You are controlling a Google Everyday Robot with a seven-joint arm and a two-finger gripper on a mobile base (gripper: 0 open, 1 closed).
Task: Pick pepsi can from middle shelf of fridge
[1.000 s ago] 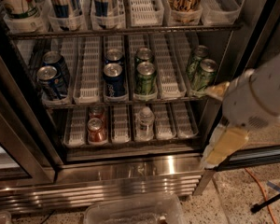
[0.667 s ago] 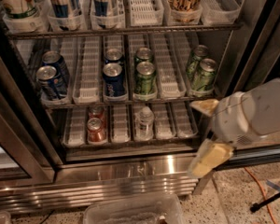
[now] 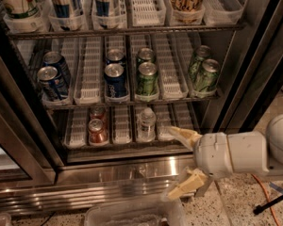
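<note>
The fridge (image 3: 132, 171) stands open in front of me. Its middle shelf (image 3: 92, 74) holds blue pepsi cans: one at the front of the centre lane (image 3: 115, 81) with another behind it (image 3: 115, 57), and two more in the left lane (image 3: 52, 83). Green cans (image 3: 147, 78) stand just right of the centre pepsi cans, and two more stand at the far right (image 3: 206, 75). My gripper (image 3: 177, 163) is low at the right, in front of the fridge's steel base and below the middle shelf. Its tan fingers (image 3: 181, 135) are spread open and hold nothing.
The lower shelf holds two red cans (image 3: 97, 131) and a clear bottle (image 3: 146, 124). The top shelf carries tall cans and cartons (image 3: 66, 4). A clear plastic bin (image 3: 132, 213) sits on the floor below my gripper. The dark door frame (image 3: 254, 79) stands at right.
My arm has swung down and to the left, from beside the right end of the middle shelf to in front of the fridge's base. The cans have not moved.
</note>
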